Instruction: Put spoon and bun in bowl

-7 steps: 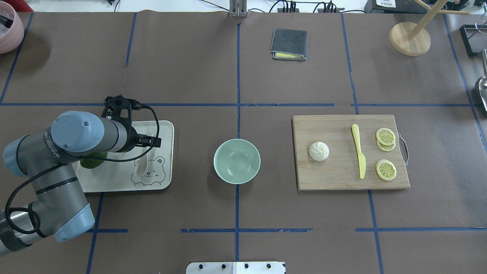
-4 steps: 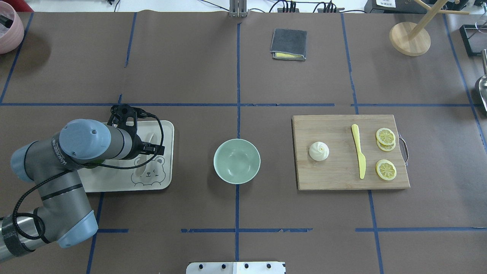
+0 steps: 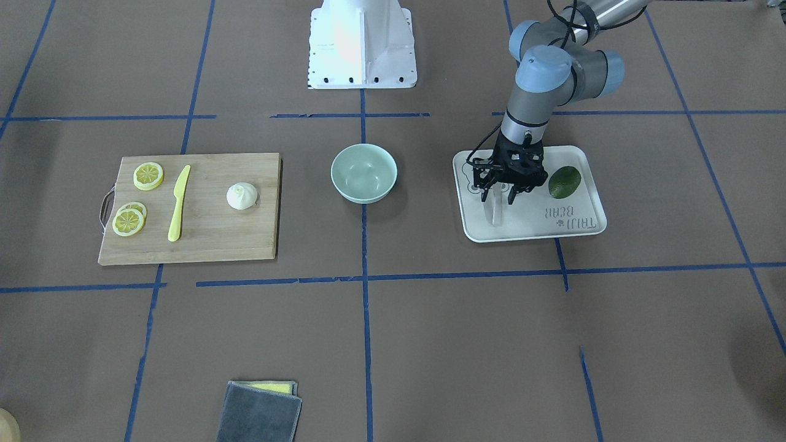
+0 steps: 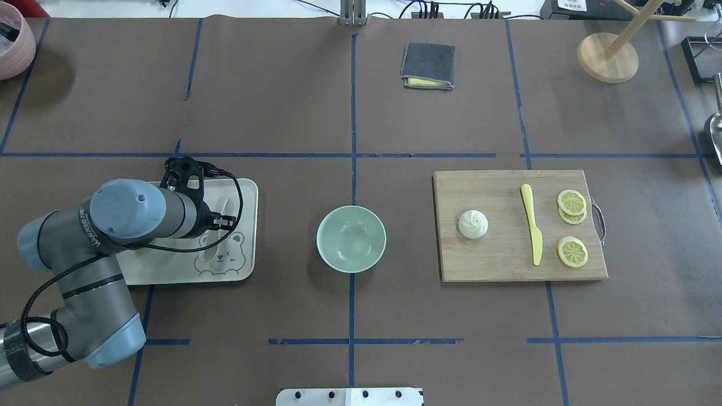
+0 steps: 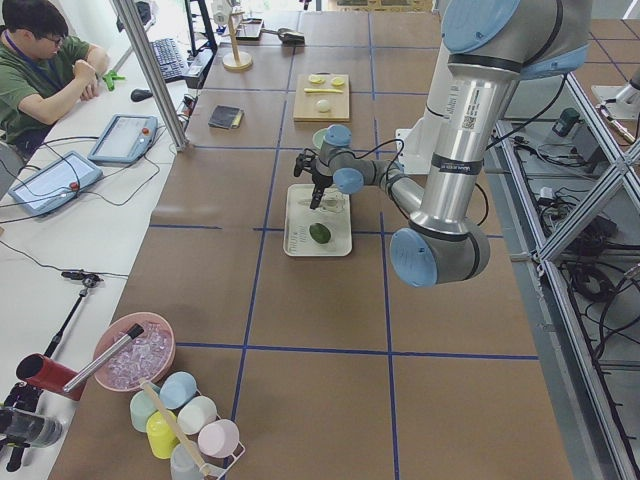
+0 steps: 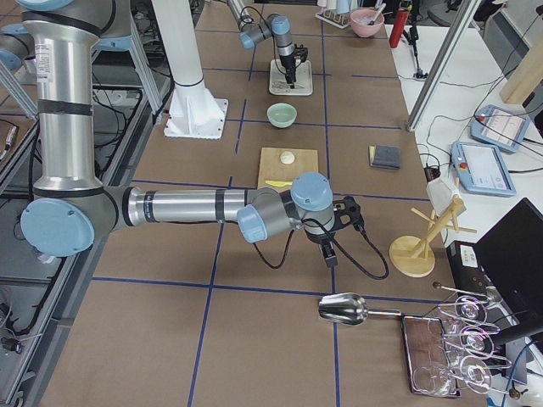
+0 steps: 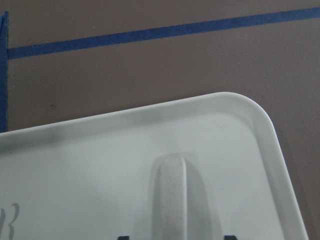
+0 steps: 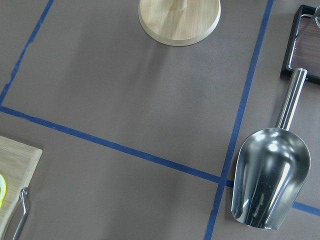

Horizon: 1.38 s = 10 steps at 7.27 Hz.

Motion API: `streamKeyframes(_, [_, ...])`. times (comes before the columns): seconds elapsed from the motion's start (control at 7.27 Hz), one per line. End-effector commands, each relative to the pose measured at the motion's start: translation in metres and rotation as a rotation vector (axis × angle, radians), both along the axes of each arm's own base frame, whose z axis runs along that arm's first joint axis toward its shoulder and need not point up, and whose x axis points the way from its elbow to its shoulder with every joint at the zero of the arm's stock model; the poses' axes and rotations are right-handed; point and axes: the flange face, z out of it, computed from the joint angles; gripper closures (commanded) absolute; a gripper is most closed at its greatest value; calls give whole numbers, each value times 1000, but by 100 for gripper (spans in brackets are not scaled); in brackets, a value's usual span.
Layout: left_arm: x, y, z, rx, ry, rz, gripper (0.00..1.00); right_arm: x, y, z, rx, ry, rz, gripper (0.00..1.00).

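Observation:
The white spoon lies on the white bear tray at the left, its handle in the left wrist view. My left gripper is open and low over the tray, its fingers on either side of the spoon's handle. The mint-green bowl stands empty at the table's middle. The white bun sits on the wooden cutting board at the right. My right gripper shows only in the exterior right view, far from the board; I cannot tell if it is open.
A dark green fruit lies on the tray beside the gripper. A yellow knife and lemon slices share the board. A grey cloth, a wooden stand and a metal scoop lie farther off.
My left arm has swung its gripper a little nearer over the tray and down around the spoon's handle. The bowl, bun and board have not moved.

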Motion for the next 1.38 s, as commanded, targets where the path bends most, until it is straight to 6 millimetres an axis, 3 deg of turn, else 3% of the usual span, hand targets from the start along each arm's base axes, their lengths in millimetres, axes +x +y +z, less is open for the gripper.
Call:
streamKeyframes(0.0, [-1, 0, -1, 4, 0, -2, 100, 0, 0, 1, -2, 0, 0, 0])
streamKeyframes(0.28, [-6, 0, -13, 11, 21, -10, 100, 0, 0, 2, -4, 0, 0, 0])
streamKeyframes(0.41, [-11, 4, -29, -16, 64, -45, 100, 0, 0, 1, -2, 0, 0, 0])
streamKeyframes(0.55, [-4, 0, -49, -103, 117, -126, 100, 0, 0, 1, -2, 0, 0, 0])
streamKeyframes(0.69, [7, -7, -77, -150, 103, -159, 100, 0, 0, 1, -2, 1, 1, 0])
streamKeyframes(0.83, [30, -14, -129, -259, 58, -227, 100, 0, 0, 1, -2, 0, 0, 0])
streamKeyframes(0.96, [38, -17, -175, -311, 63, -272, 100, 0, 0, -1, 1, 0, 0, 0])
streamKeyframes(1.1, [56, -8, -211, -367, 94, -300, 100, 0, 0, -1, 1, 0, 0, 0])
streamKeyframes(1.24, [91, -6, -232, -420, 88, -325, 100, 0, 0, -1, 1, -1, 1, 0])
